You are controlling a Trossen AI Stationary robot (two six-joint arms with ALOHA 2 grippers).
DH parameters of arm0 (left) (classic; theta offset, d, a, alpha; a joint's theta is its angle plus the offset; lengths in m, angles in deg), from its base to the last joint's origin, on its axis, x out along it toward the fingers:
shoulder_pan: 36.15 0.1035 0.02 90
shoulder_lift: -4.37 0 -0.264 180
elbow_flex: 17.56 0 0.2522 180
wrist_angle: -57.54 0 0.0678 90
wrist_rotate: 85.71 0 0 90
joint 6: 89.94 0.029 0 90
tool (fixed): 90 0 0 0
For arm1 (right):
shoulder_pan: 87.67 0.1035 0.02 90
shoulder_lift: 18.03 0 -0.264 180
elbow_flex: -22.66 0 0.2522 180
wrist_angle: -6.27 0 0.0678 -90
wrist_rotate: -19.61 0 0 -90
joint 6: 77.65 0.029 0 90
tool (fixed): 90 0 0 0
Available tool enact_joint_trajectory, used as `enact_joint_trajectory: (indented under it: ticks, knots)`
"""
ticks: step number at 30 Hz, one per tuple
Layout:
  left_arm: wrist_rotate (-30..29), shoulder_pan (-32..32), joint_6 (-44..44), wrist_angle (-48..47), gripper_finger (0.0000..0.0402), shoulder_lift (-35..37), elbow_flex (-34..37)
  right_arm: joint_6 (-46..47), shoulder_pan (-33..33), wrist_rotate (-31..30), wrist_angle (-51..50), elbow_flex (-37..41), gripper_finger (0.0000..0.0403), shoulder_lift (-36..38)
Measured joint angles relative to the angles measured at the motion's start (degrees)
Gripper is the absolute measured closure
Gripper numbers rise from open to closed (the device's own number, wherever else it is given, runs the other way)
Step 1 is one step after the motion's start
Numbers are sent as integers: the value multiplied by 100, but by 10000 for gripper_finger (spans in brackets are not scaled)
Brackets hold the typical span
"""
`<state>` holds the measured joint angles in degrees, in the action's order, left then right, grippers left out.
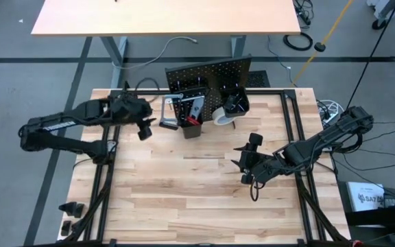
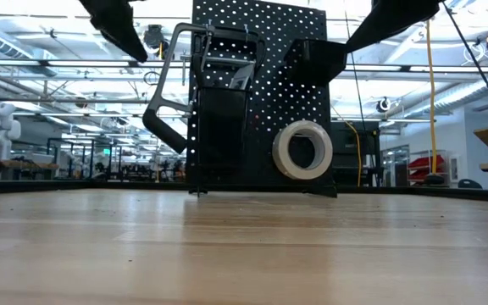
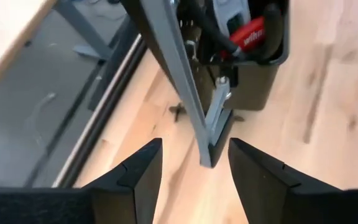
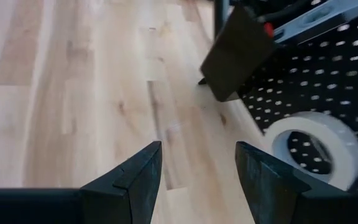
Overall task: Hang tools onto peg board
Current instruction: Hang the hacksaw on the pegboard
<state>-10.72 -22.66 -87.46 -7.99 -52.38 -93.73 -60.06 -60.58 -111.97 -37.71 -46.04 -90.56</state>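
Table (image 1: 184, 199): wood, we see the peg board (image 1: 218, 72) upright at its back.
Tape (image 2: 303, 150): hangs on board.
Left gripper (image 1: 145, 127): open, empty, beside hacksaw.
Right gripper (image 1: 254, 140): open, empty, near tape.

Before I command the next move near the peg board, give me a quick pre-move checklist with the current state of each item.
1. Left gripper open: ok, its fingers stand apart with nothing clamped.
2. Left gripper clear of the grey hacksaw: ok, the saw's end sits beyond the fingers.
3. Hacksaw seated on the peg board: ok, its frame hangs on the board.
4. White tape roll hung on the board: ok.
5. Right gripper empty and open: ok, over bare tabletop, back from the board.
6. Red-handled screwdriver in the bin: ok.
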Motion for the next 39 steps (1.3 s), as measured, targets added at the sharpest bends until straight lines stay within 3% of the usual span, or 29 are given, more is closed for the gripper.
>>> enact_joint_trajectory:
  ticks: [8,13,21,28,32,39]
  knots:
    - [1828,1364,535,426,214,-159,0,-34,2,145,-2,0,206,0]
    - [2639,1764,761,518,214,-487,0,-45,10,146,-9,0,206,0]
    - [3330,1972,1022,559,214,-871,0,-73,17,144,-98,0,206,0]
    - [3526,2001,1231,589,220,-1071,0,-43,17,142,-120,0,206,0]
    - [3533,2021,1454,466,250,-1070,0,-30,17,140,-125,0,206,0]
    - [3534,2236,1481,459,336,-1061,2,-27,17,116,-127,0,206,0]
